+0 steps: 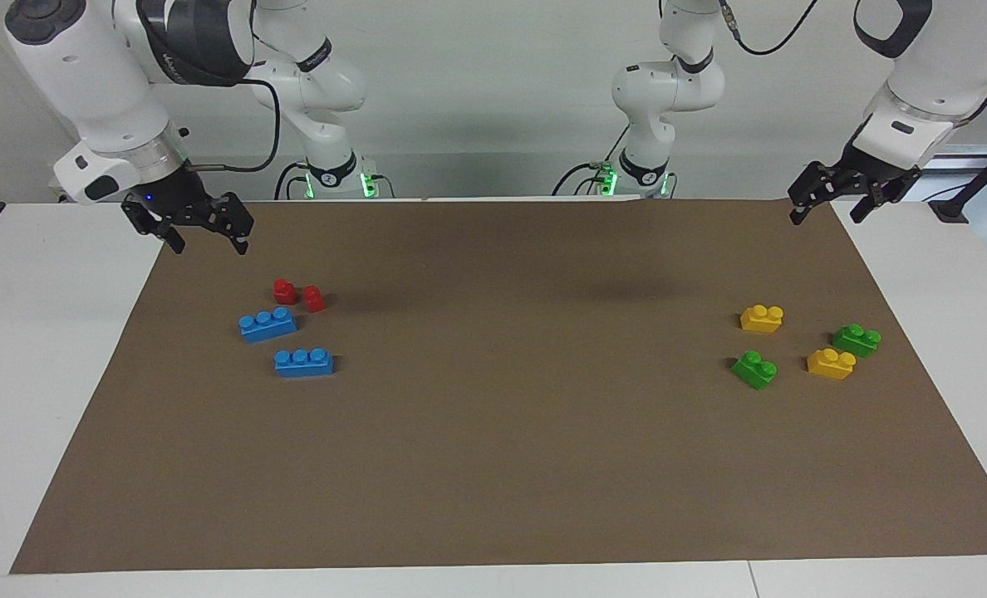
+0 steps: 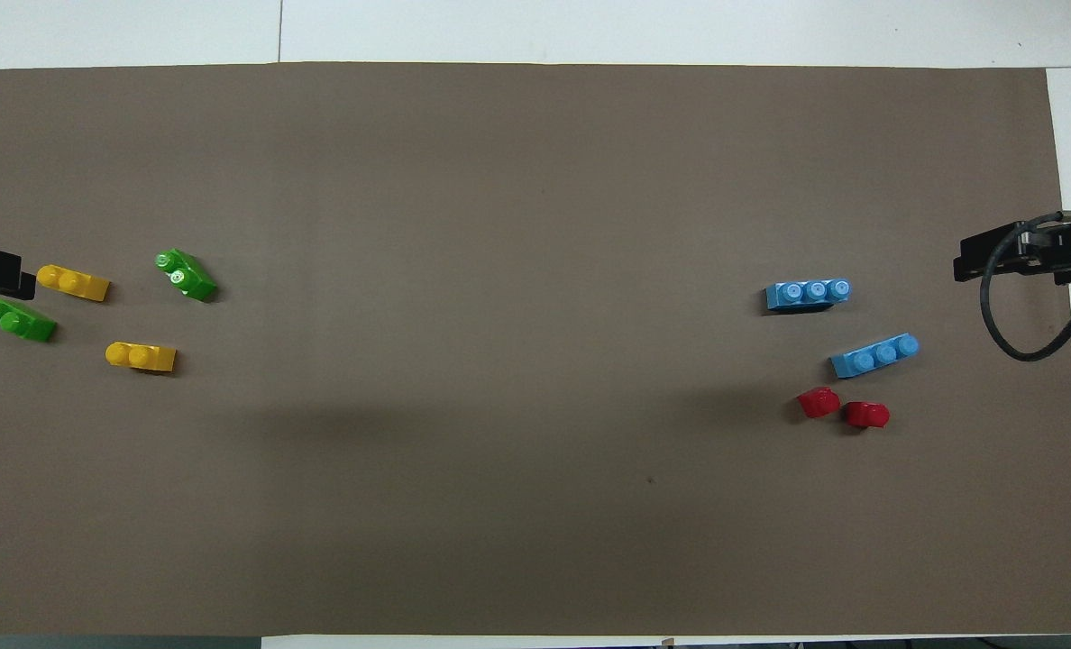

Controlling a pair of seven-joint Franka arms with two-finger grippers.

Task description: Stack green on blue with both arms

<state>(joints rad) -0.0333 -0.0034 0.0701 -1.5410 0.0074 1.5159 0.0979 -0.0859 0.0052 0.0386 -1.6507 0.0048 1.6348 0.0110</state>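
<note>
I hold the empty, wide-spread left claw [image 1: 842, 202] high up, clear of the light-green brick [image 1: 753, 368] beside the yellow brick [image 1: 831, 363]; the right claw [image 1: 204, 230] waits, wide too.

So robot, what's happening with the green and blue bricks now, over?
Left gripper and right gripper open, up at the mat's corners, holding nothing. Green brick and blue brick on the mat, ends apart. Nothing between them.

My left gripper [image 1: 830, 204] and right gripper [image 1: 204, 231] hang open over the mat's [image 1: 493, 465] two corners nearest me; green brick [image 1: 754, 369] and blue brick [image 1: 304, 362] sit well apart.
</note>
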